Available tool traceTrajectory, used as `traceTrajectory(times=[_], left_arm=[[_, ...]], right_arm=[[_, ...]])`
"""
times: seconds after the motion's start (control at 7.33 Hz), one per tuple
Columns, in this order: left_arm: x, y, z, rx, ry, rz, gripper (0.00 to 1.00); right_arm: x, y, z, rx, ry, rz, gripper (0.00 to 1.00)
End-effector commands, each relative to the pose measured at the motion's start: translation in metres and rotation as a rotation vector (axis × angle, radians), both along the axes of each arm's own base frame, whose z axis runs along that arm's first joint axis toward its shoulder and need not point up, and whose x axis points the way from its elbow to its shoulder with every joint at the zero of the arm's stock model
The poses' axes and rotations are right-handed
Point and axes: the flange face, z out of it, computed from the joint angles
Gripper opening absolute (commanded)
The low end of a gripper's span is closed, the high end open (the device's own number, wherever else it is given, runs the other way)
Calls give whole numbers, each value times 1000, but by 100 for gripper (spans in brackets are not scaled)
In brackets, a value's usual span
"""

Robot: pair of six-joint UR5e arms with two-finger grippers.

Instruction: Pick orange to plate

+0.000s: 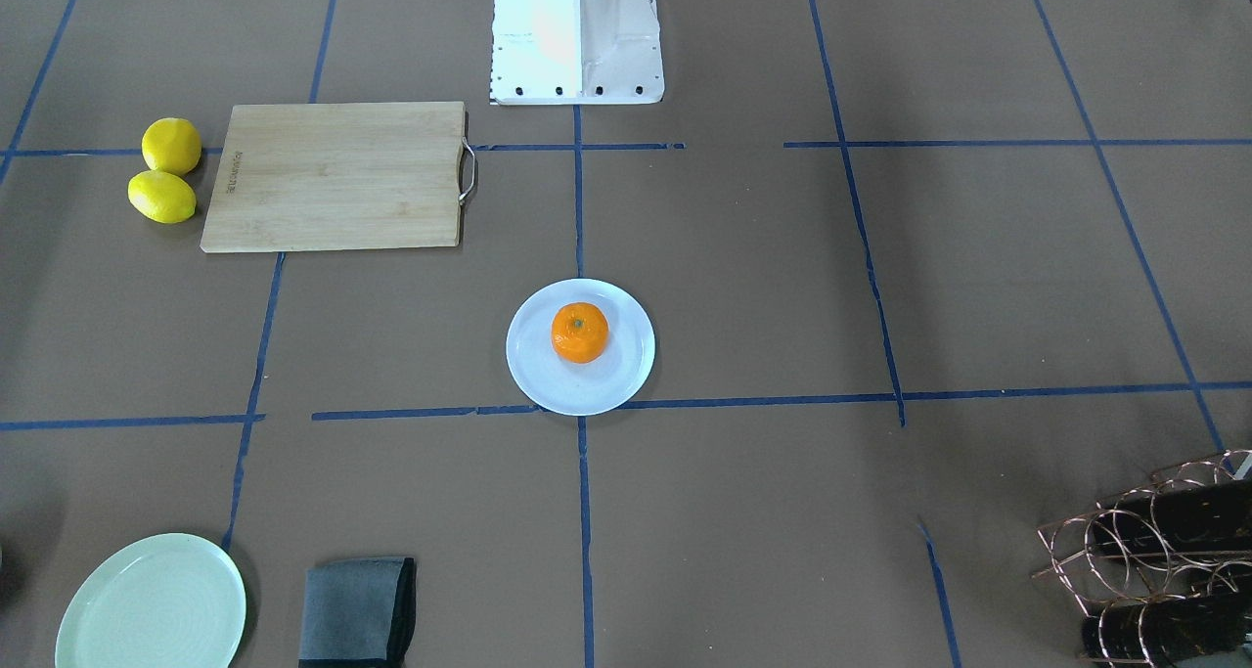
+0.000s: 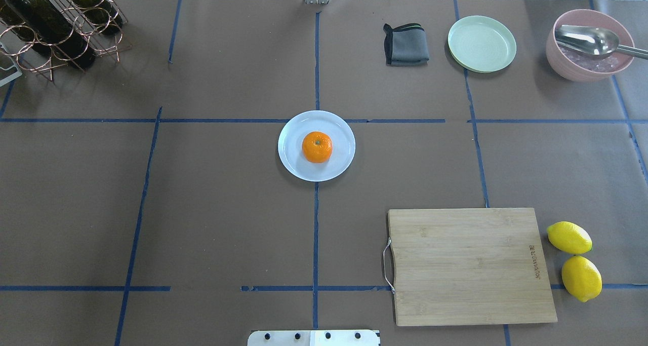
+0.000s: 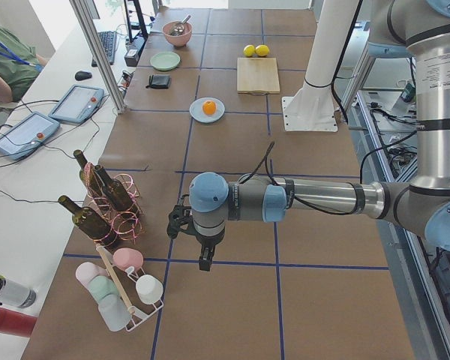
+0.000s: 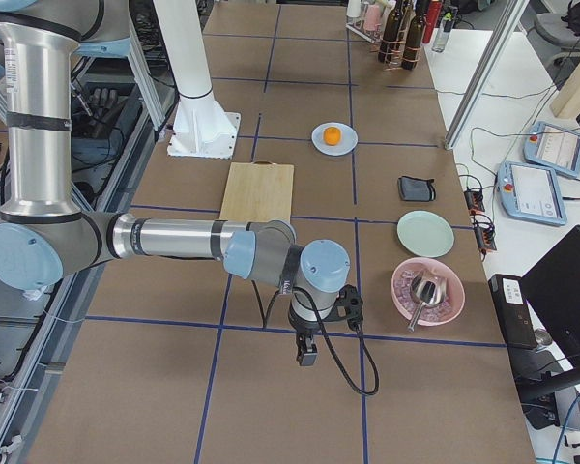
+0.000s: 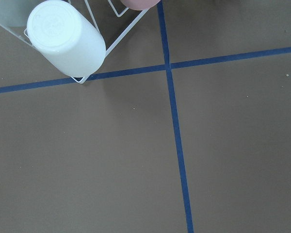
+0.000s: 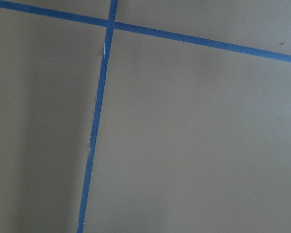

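We see the round, bright orange fruit (image 2: 317, 147) resting stem dimple up at the middle of the shallow pale bluish-white plate (image 2: 295, 162), central on the brown surface (image 2: 212, 224) gridded with blue tape (image 2: 315, 224). The left jaws and right jaws hover near opposite ends; we cannot tell whether they are spread.

The left arm (image 3: 322, 196) and right arm (image 4: 169, 237) are silver-grey tubes with light blue caps at the joints, and a black cable (image 4: 334, 367) loops at each wrist. The left end effector (image 3: 204, 262) and right end effector (image 4: 306, 356) are black; the white base plate (image 1: 577, 86) carries dark bolts.
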Motion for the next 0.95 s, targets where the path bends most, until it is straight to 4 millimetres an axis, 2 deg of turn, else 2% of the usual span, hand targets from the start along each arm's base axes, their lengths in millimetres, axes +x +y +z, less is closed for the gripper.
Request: traceTrajectory(times=[0.0, 0.14, 0.41, 0.55, 0.82], left_arm=[[0, 1, 3, -10, 1, -2, 100], [0, 1, 4, -11, -1, -2, 100], [0, 1, 6, -16, -3, 0, 100], [-1, 2, 6, -16, -3, -2, 100], [0, 9, 9, -24, -1, -2, 100]], right_arm=[[-4, -3, 9, 95, 6, -17, 100], [-20, -9, 6, 109, 8, -43, 100], [-37, -22, -11, 143, 1, -75, 100], [-43, -28, -22, 164, 0, -88, 100], [-49, -29, -24, 171, -11, -102, 100]])
